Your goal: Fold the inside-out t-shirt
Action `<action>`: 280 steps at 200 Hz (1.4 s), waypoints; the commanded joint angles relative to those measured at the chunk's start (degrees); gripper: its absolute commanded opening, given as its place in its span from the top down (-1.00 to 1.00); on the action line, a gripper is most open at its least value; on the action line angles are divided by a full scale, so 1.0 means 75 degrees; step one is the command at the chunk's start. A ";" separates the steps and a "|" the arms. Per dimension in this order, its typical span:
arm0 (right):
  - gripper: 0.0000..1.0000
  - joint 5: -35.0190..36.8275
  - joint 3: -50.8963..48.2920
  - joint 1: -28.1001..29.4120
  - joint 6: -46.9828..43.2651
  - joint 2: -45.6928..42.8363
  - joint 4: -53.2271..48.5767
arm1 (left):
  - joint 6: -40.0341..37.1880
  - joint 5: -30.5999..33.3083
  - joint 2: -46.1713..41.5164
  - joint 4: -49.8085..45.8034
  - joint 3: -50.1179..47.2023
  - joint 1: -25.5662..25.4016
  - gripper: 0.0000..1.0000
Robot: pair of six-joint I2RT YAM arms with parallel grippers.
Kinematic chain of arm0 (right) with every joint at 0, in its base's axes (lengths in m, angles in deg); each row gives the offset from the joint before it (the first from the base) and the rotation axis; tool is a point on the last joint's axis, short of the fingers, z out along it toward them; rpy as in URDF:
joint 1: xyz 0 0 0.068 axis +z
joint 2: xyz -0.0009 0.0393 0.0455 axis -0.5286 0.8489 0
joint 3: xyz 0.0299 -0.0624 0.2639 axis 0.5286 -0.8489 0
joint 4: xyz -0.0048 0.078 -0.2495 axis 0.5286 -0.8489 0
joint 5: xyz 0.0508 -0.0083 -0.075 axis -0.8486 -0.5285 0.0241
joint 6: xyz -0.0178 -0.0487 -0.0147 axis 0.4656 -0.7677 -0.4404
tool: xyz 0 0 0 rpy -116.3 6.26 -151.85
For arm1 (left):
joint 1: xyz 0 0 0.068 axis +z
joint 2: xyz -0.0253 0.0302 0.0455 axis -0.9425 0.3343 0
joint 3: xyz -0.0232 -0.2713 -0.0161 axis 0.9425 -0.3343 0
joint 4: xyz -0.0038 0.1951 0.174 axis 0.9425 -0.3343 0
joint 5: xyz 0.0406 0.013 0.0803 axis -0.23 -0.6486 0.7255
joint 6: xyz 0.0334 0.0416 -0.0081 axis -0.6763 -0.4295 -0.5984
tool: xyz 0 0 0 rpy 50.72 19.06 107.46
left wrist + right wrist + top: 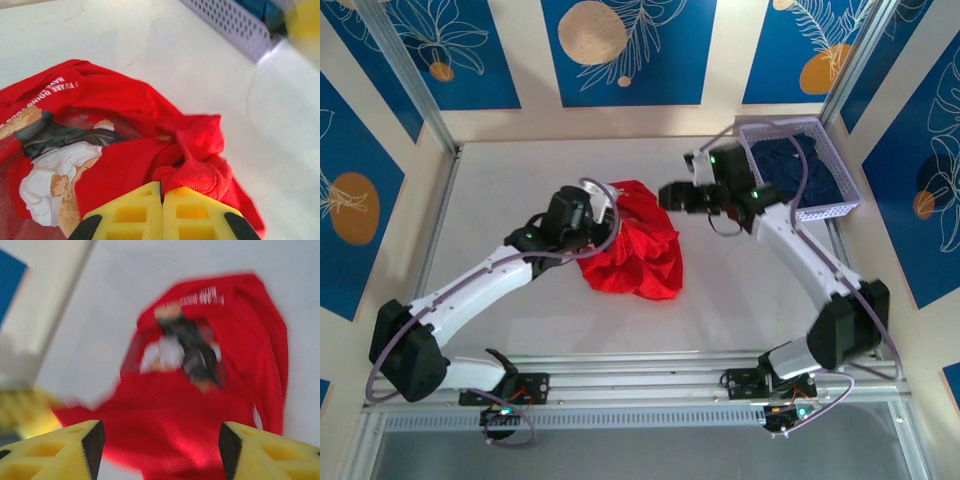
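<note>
Yellow fingers [130,215] of left gripper [162,189] are pressed together, clamped on a bunched fold of the inside-out t-shirt [125,100] at its edge. Over on the other side, right gripper [161,442] has jaws apart, nothing between them, hovering above the shirt's far-right side.

T-shirt is a crumpled red heap mid-table [500,180], between the two grippers. The print with white lettering is partly exposed and the shirt is not spread flat. White basket [825,208] with dark navy clothing [785,160] sits at the far right corner, apart from the shirt.

Step, my read: early, getting the shirt grabbed and opened out; no fold made yet. Next move likely needs right gripper down on a second edge opposite the left's pinch. It closes there, then both pull apart to flatten the cloth. Right wrist view is blurred, so the exact spot under it can't be told.
</note>
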 commanded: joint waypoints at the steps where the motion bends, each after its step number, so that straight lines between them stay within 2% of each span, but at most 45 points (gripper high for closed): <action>1: -0.30 0.0273 -0.1363 0.0829 -0.0545 -0.0949 0.0237 | 0.1337 -0.0608 -0.0205 -0.0263 0.0491 0.0205 1.00; 35: -0.33 0.0628 -0.2999 0.2064 -0.0322 -0.1054 0.1704 | 0.1375 -0.0514 -0.0281 -0.0429 0.0789 0.0278 1.00; 70: -0.29 0.1683 -0.2798 0.2514 -0.0425 0.0260 0.2647 | 0.1335 -0.0491 -0.0355 -0.0509 0.0916 0.0300 1.00; 78: -0.10 0.2145 -0.2606 0.2509 -0.0473 0.0531 0.2562 | 0.1308 -0.0459 -0.0377 -0.0554 0.0966 0.0311 1.00; 96: 0.63 0.2824 -0.2207 0.2417 -0.0766 0.0563 0.1990 | 0.1226 -0.0344 -0.0476 -0.0735 0.1169 0.0395 1.00; 105: 0.82 0.3012 -0.2082 0.2332 -0.0954 0.0236 0.1703 | 0.1184 -0.0261 -0.0533 -0.0825 0.1302 0.0471 1.00; 118: 1.00 0.3242 -0.1814 0.2124 -0.1245 -0.0457 0.1231 | 0.1163 -0.0156 -0.0673 -0.0870 0.1514 0.0628 1.00; 149: 1.00 0.3237 -0.0638 0.1046 -0.1548 -0.1927 0.0180 | 0.0991 -0.0009 -0.1050 -0.0647 0.2251 0.0718 1.00; 176: 1.00 0.3187 0.0566 0.0113 -0.2013 -0.2325 -0.0204 | 0.0731 -0.0033 -0.1130 -0.0692 0.3103 0.0719 1.00; 199: 1.00 0.2945 0.1720 -0.0477 -0.2292 -0.2156 -0.0419 | 0.0504 0.0206 -0.1138 -0.0810 0.3780 0.0722 1.00; 223: 1.00 0.2845 0.2689 -0.0938 -0.2456 -0.1760 -0.0640 | 0.0406 0.0752 -0.1253 -0.0744 0.3940 0.0751 1.00; 246: 1.00 0.2728 0.2925 -0.1231 -0.2405 -0.1297 -0.0730 | 0.0509 0.1223 -0.1346 -0.0627 0.3497 0.0899 1.00; 280: 1.00 0.2509 0.2714 -0.1276 -0.2159 -0.0314 -0.0902 | 0.0893 0.1027 -0.1279 -0.0237 0.2292 0.1120 1.00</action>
